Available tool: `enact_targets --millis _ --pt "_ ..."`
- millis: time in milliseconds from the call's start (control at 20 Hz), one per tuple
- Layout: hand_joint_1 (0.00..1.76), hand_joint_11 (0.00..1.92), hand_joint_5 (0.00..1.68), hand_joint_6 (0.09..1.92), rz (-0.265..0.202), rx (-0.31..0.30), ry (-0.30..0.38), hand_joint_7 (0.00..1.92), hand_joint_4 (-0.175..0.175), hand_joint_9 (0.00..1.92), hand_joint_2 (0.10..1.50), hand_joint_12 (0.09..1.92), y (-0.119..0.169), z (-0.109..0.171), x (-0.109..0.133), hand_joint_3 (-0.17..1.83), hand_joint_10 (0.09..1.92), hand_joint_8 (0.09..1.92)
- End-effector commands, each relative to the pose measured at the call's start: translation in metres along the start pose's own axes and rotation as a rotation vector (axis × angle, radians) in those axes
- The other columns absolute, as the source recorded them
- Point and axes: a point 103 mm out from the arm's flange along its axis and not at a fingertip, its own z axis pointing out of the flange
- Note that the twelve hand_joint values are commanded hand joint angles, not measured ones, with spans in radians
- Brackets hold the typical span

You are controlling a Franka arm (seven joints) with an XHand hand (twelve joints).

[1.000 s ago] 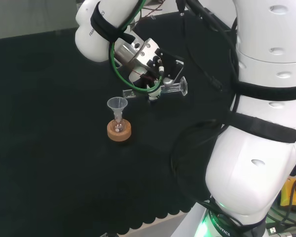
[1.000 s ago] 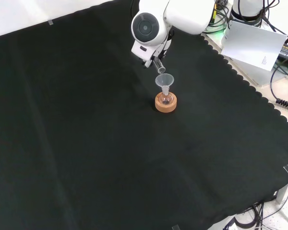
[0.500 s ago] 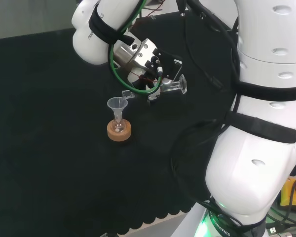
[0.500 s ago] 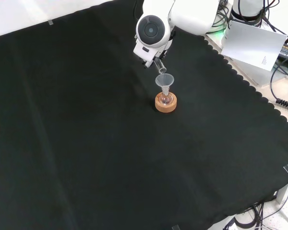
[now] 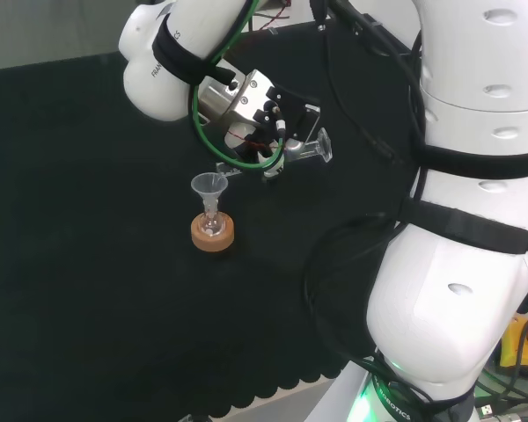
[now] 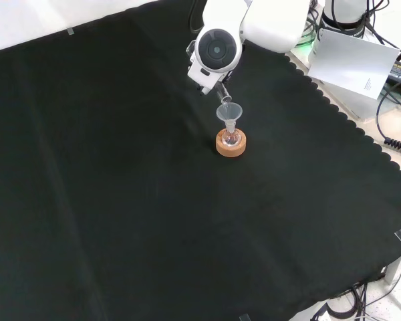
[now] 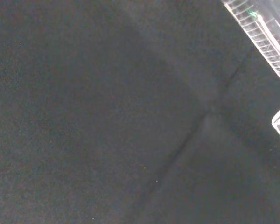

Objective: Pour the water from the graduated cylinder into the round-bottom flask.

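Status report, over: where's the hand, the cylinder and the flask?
Hand shut on graduated cylinder, held near horizontal above the cloth. Its mouth is beside the funnel in the round-bottom flask on the cork ring. Nothing in the way.

Funnel (image 5: 209, 185) in flask (image 5: 212, 225) on cork ring (image 5: 212, 235); cylinder (image 5: 273, 157) up-right, head view.

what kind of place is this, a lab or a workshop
Most likely a robotics lab set up for chemistry-style tasks. A black cloth covers the bench, a small round-bottom flask with a funnel sits on a cork ring, and the robot hand holds a graduated cylinder.
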Motion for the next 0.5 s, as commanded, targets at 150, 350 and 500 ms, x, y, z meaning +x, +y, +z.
enact_targets --millis 150,350,500 --pt "1.14 1.32 0.93 1.09 0.011 0.006 -0.031 1.28 -0.175 1.44 1.15 0.68 -0.0012 -0.0052 0.0009 0.00 0.09 0.31" --pt "1.14 1.32 0.93 1.09 0.016 0.006 -0.054 1.28 -0.175 1.44 1.15 0.68 -0.0008 -0.0054 0.0016 0.00 0.09 0.31" --pt "1.14 1.32 0.93 1.09 0.019 0.006 -0.074 1.28 -0.175 1.44 1.15 0.68 -0.0002 -0.0040 0.0009 0.00 0.09 0.31"
